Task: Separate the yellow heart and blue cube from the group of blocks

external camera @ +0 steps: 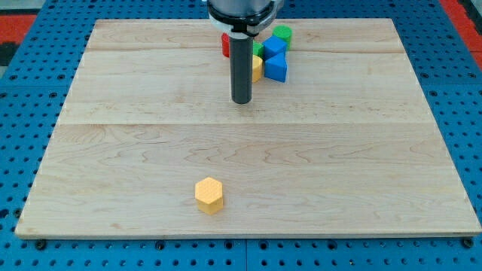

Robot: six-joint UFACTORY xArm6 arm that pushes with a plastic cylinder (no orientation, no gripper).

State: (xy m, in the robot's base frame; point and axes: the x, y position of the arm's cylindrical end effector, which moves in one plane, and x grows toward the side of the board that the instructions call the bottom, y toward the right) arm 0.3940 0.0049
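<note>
A tight group of blocks sits at the view's top centre. In it, a blue triangular block lies at the lower right, with the blue cube (274,47) just above it. A yellow block (257,70), likely the heart, is mostly hidden behind the rod. A green block (282,33) is at the top right, a second green piece (258,50) shows in the middle, and a red block (225,44) peeks out at the left. My tip (241,100) rests on the board just below and left of the group, close to the yellow block.
A yellow hexagonal block (209,195) sits alone near the view's bottom, left of centre. The wooden board (113,150) lies on a blue pegboard surface. The arm's body hangs over the group at the view's top.
</note>
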